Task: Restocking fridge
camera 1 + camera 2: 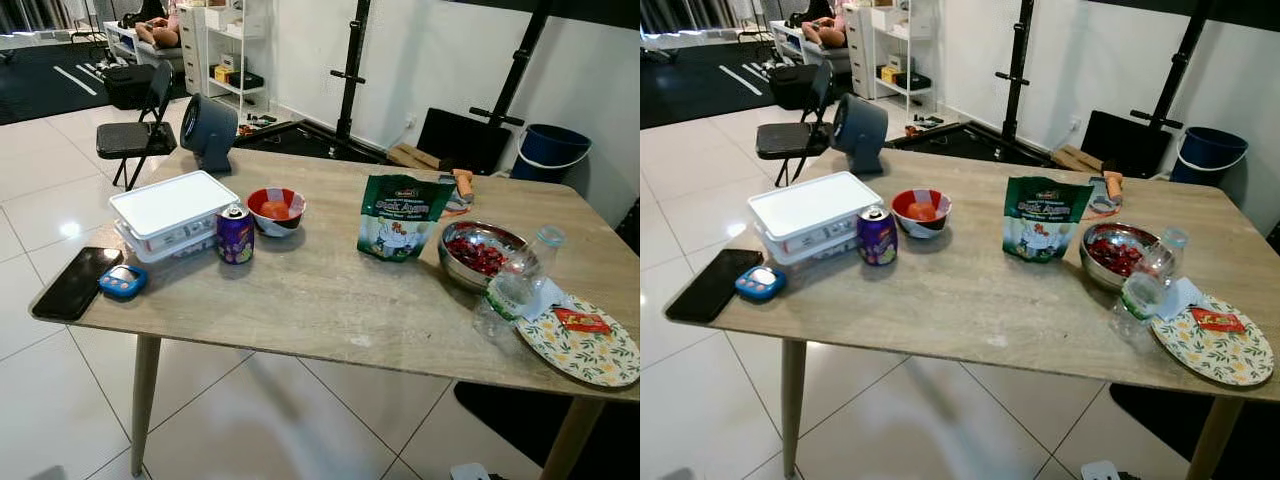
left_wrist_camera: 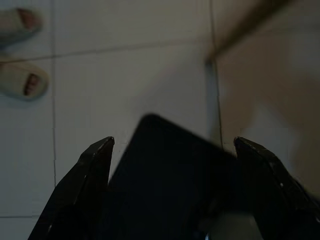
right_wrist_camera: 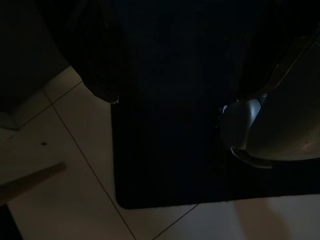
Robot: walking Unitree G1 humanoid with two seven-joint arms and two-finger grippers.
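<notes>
On the wooden table (image 1: 330, 300) stand a clear box with a white lid (image 1: 172, 212), a purple can (image 1: 235, 234), a red bowl (image 1: 276, 210) of orange food, a green pouch (image 1: 404, 216), a steel bowl of red berries (image 1: 480, 254) and a clear water bottle (image 1: 517, 283). A floral plate (image 1: 585, 345) at the right end carries a small red packet (image 1: 581, 320). My left gripper (image 2: 173, 142) hangs open above the corner of a black floor mat. In the dark right wrist view my right gripper (image 3: 170, 104) is open over a black floor mat (image 3: 165, 160).
A black phone (image 1: 77, 282) and a blue timer (image 1: 122, 281) lie at the table's left end, a grey fan (image 1: 208, 130) at its far corner. A folding chair (image 1: 135, 135) stands behind on the left, a blue bucket (image 1: 550, 150) at the back right. A person's sandalled feet (image 2: 22, 82) are on the tiles.
</notes>
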